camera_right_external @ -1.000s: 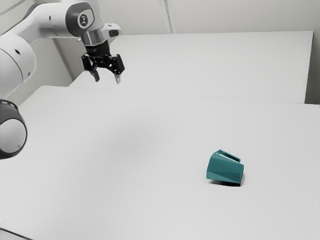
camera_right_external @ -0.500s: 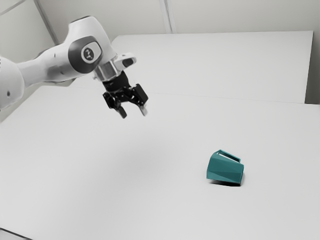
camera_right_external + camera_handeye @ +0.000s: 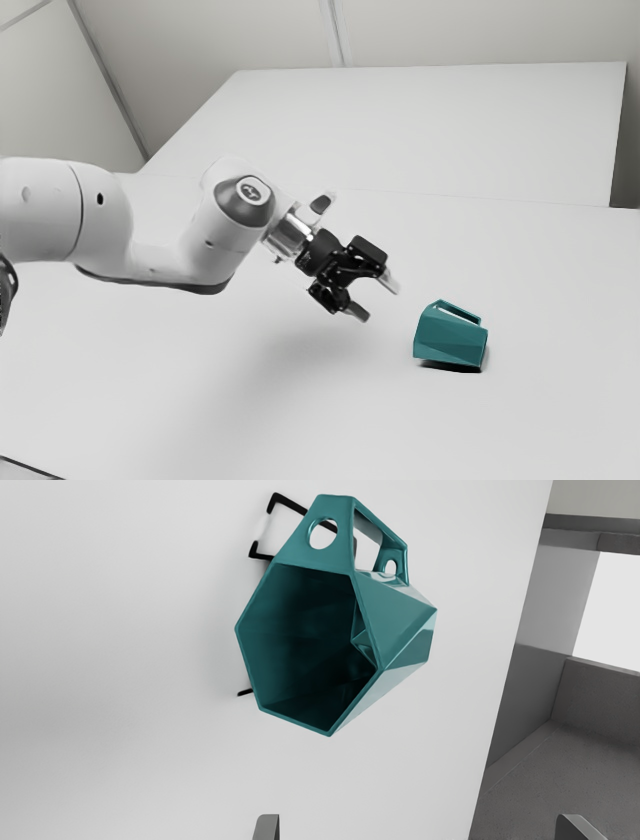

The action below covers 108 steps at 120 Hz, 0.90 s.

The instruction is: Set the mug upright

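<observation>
Well, nearest to me are my own fingers (image 3: 267,827), standing wide apart at the wrist view's edge, which cuts them off behind their tips; the claw (image 3: 376,299) is open, hanging over the table (image 3: 560,400). By the exterior view's clock, the teal mug (image 3: 450,340) lies on its side at about four o'clock from me, near but apart. Its mouth (image 3: 305,640) is turned toward me, the inside so dark that I can barely make out its depth, and the outer face of its base is hidden from me. The handle (image 3: 342,545) is uppermost on the tilted mug, near twelve o'clock of the body. Thin black shapes (image 3: 290,503) peep from behind the mug, partly covered by it; whether they are shadow, I cannot tell. My arm (image 3: 165,262) runs off toward ten o'clock from the claw and is cut off by the exterior view's left edge. Farther off, beyond the table's edge, the wrist view takes in grey floor (image 3: 565,780) and a blank bright patch (image 3: 615,610), cut off too, that I cannot identify.
</observation>
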Available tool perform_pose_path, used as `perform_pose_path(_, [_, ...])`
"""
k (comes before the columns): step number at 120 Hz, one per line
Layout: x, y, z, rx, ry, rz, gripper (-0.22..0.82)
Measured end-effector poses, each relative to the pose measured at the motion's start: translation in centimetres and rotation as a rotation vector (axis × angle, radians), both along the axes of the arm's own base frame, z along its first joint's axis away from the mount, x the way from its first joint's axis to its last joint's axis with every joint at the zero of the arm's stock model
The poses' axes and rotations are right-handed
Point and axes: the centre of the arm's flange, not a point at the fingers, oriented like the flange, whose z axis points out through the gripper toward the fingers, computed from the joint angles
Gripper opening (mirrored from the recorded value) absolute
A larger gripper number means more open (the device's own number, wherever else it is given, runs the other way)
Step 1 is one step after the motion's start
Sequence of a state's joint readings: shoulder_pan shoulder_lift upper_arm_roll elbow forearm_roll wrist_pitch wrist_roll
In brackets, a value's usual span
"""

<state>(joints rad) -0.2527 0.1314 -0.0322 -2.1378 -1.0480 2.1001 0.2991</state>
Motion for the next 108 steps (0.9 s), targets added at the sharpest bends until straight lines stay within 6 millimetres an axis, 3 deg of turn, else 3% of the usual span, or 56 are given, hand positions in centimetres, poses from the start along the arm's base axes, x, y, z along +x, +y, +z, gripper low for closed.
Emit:
perform_pose_path(17, [0.0, -1.7, -3.0, -0.006, -0.019, -0.045, 0.60])
perform_pose_path(34, [1.4, -2.5, -4.4, -0.007, -0.079, -0.078, 0.60])
perform_pose_path(57, [3.3, -3.3, -5.4, -0.011, -0.166, -0.116, 0.60])
perform_pose_path(108, [2.8, -5.0, -6.5, -0.098, -0.217, -0.109, 0.60])
